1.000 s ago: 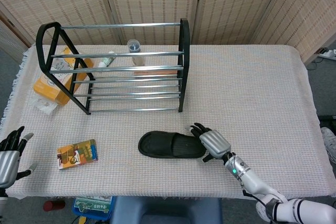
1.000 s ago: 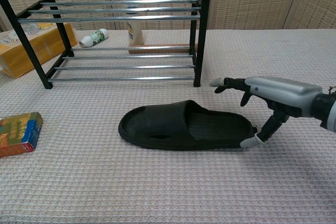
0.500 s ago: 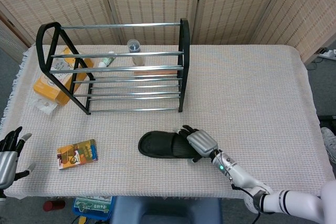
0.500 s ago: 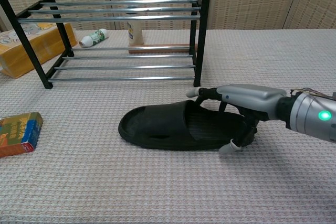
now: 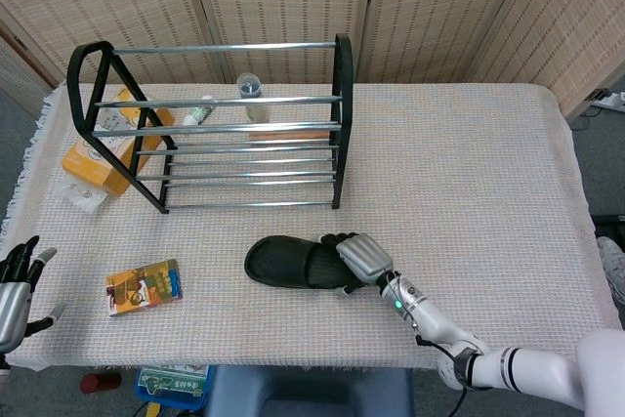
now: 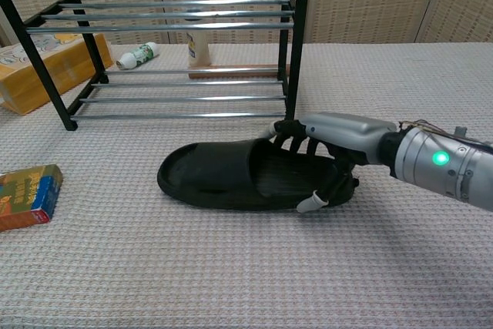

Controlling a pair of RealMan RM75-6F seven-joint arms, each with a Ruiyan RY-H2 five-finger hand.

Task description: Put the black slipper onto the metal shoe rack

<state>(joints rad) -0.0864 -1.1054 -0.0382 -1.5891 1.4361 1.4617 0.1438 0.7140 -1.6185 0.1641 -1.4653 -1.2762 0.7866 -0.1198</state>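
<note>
Black slipper (image 5: 293, 263) lies flat on the tablecloth (image 5: 469, 173), just in front of the shoe rack (image 5: 210, 124), apart from its lower rails. Long axis runs left–right, roughly parallel to the rails; toe end to the left, heel end to the right.

Right hand (image 5: 358, 259) sits on the heel end, reaching in from the right. Fingers (image 6: 296, 135) curl over the far edge of the sole; thumb tip (image 6: 307, 205) shows at the near edge. So the heel is clasped across its width, fingers on the rack side, thumb on the near side. Whether the clasp is firm enough to lift I cannot say for sure; contact looks real in both views.

Left hand (image 5: 15, 285) is at the table's near-left corner, fingers spread, holding nothing, well apart from the slipper. Right hand is plainly the working one.

Judgement: rack lies away and to the left of the slipper, so the move wanted is up, forward and left over a rail, slipper kept broadside.

Head view gives the layout: slipper, rack, small box (image 5: 144, 286) well to the left. Both views show the thumb at the near edge and the gap to the rack's lowest rail.
</note>
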